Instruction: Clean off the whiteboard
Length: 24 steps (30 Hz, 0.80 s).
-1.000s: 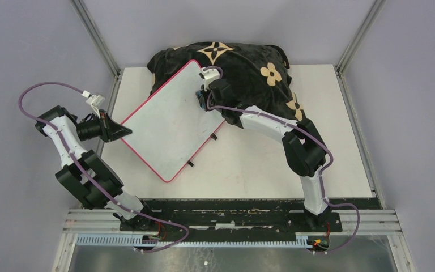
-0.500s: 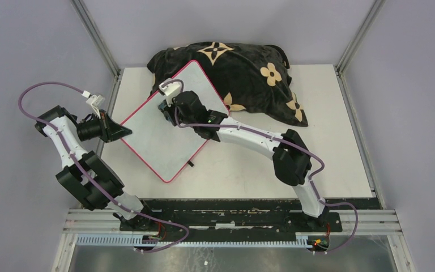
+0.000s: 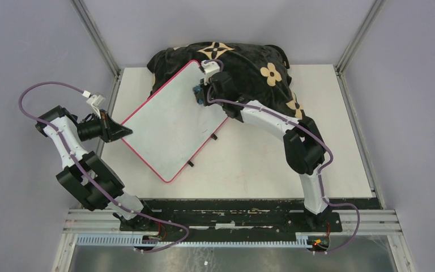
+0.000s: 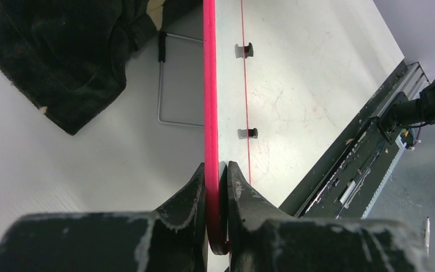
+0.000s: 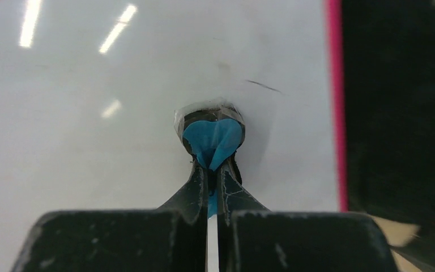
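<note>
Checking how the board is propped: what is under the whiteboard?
The whiteboard leans its far corner on the black cushion. The left wrist view shows a thin wire stand and the table beneath it. The rest underneath is hidden by the board itself.

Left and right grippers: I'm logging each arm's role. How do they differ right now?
The left gripper clamps the thin pink-red rim of the large flat white whiteboard, edge-on at its left corner. The right gripper pinches a small blue wiping pad, held against the board's face near its far corner. Both are shut on something.
</note>
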Each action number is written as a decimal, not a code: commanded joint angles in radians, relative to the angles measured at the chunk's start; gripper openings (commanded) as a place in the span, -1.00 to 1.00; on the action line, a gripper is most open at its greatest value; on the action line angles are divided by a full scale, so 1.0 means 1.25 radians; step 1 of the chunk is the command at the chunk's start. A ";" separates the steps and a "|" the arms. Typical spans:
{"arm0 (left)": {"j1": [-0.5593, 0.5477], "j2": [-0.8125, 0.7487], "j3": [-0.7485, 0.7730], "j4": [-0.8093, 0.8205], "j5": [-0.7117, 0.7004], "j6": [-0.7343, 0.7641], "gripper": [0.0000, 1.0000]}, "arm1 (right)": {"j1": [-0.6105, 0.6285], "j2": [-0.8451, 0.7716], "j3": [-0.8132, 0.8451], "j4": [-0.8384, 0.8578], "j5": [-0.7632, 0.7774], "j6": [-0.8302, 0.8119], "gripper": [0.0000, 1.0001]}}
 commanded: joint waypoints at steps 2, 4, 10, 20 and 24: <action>-0.004 -0.027 0.021 0.072 -0.075 0.059 -0.92 | -0.084 -0.065 -0.095 0.025 0.035 0.028 -0.99; -0.004 -0.029 0.027 0.072 -0.072 0.052 -0.88 | -0.088 -0.090 -0.116 0.028 0.030 0.030 -0.99; -0.004 -0.042 0.038 0.073 -0.055 0.032 -0.54 | -0.088 -0.182 -0.189 0.028 0.036 0.032 -0.99; -0.004 -0.071 0.049 0.074 -0.030 0.005 0.61 | -0.088 -0.338 -0.330 0.003 0.004 0.059 -0.99; -0.003 -0.086 0.059 0.074 -0.021 -0.017 0.99 | -0.088 -0.379 -0.356 -0.084 0.048 0.063 -0.99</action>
